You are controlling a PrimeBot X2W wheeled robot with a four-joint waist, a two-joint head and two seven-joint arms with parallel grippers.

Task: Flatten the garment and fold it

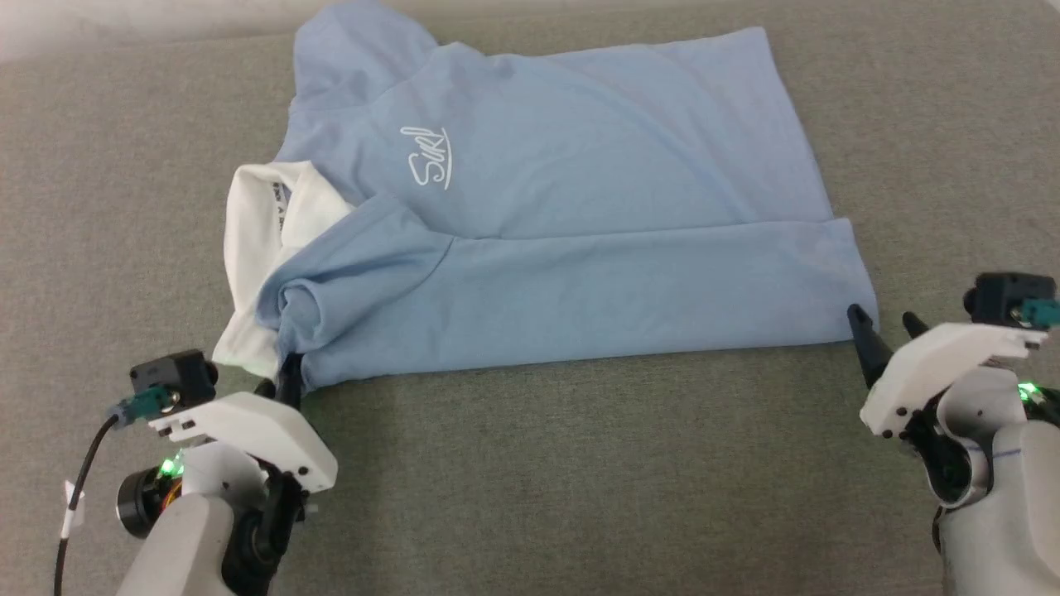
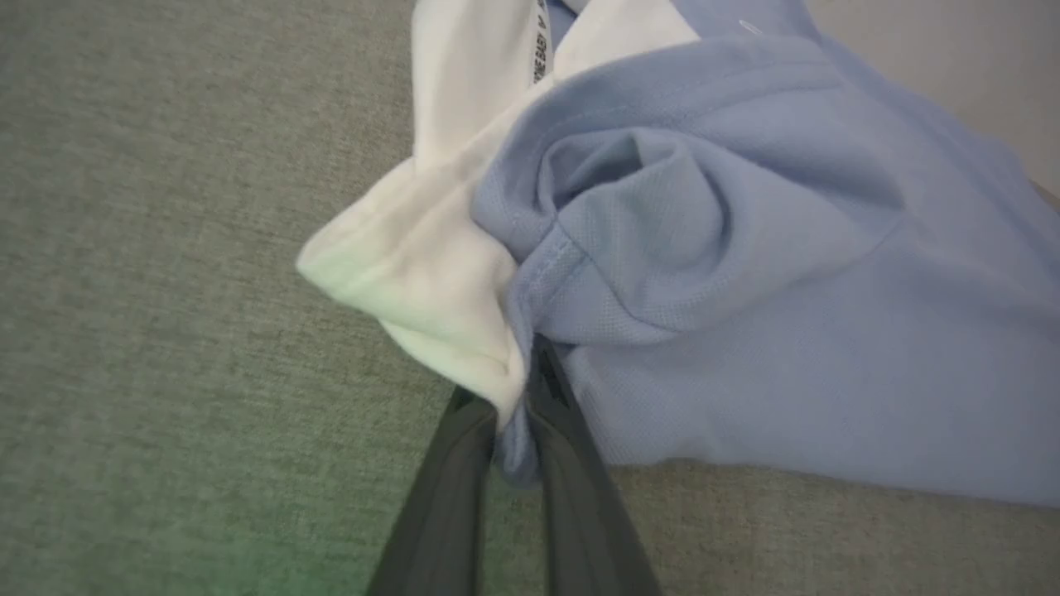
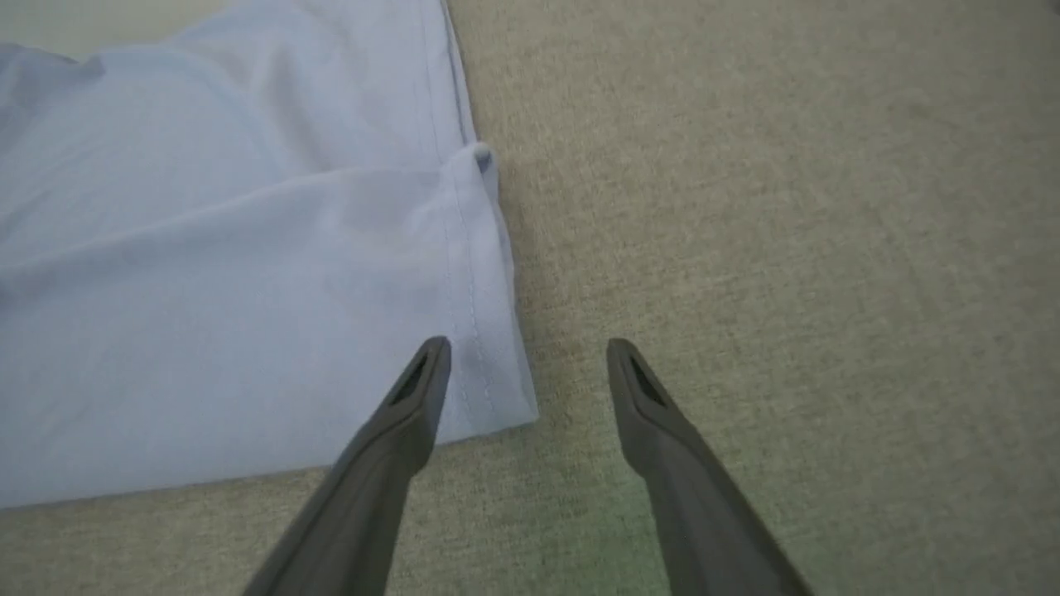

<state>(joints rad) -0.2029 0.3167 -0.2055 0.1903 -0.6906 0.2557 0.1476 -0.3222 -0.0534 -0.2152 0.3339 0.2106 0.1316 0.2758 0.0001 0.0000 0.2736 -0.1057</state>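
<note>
The light blue polo shirt (image 1: 546, 223) lies spread on the grey surface, its near edge folded over toward the middle, white script (image 1: 428, 157) on the chest and the white collar (image 1: 252, 240) bunched at the left. My left gripper (image 1: 286, 382) is shut on the shirt's near left corner, pinching blue cloth and white collar (image 2: 431, 281) between its fingers (image 2: 571, 447). At the near right corner my right gripper (image 1: 882, 324) stands open over the hem corner (image 3: 489, 389), one finger (image 3: 414, 397) above the cloth and the other (image 3: 646, 397) over the bare surface.
A grey fabric-covered surface (image 1: 580, 463) stretches under and around the shirt. A paler strip (image 1: 99, 25) runs along the far edge at the top left.
</note>
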